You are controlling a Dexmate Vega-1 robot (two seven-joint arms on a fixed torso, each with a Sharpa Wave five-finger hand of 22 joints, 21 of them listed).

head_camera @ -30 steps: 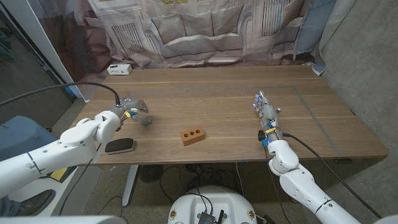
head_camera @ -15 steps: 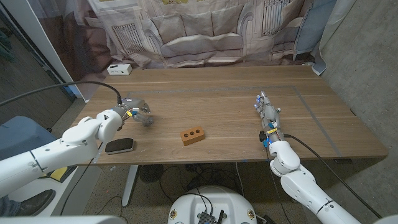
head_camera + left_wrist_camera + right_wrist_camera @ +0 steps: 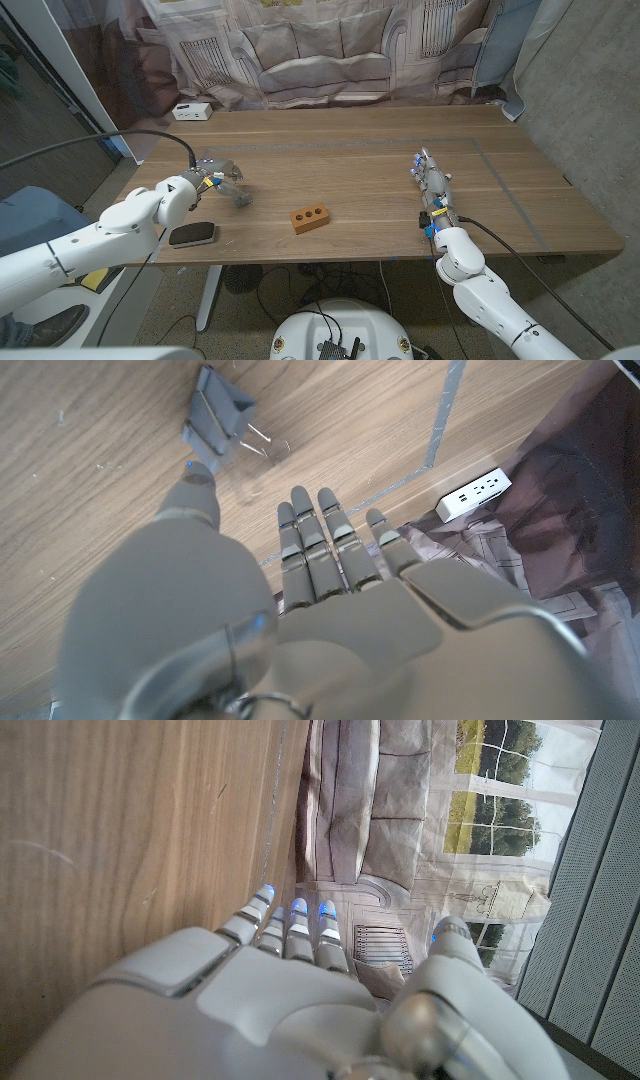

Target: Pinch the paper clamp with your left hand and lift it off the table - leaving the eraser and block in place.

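Observation:
A grey paper clamp [image 3: 240, 198] [image 3: 218, 420] lies on the wooden table [image 3: 370, 170] with its wire handles out to one side. My left hand [image 3: 214, 173] [image 3: 250, 590] hovers just behind and to the left of it, holding nothing; the thumb tip [image 3: 198, 482] is close to the clamp but apart from it. The orange block [image 3: 309, 216] with holes sits near the table's middle front. A black eraser [image 3: 192, 234] lies near the front left edge, beside my left forearm. My right hand [image 3: 431, 183] [image 3: 290, 990] is held edge-on above the table at the right, fingers straight, empty.
A white power strip [image 3: 190, 111] [image 3: 478, 493] sits at the table's far left corner. A taped line [image 3: 500, 185] runs across the right part of the tabletop. A printed curtain hangs behind the table.
My left hand has opened slightly wider near the clamp, which now shows clear of the fingers. The block, the eraser and the right hand have stayed put.

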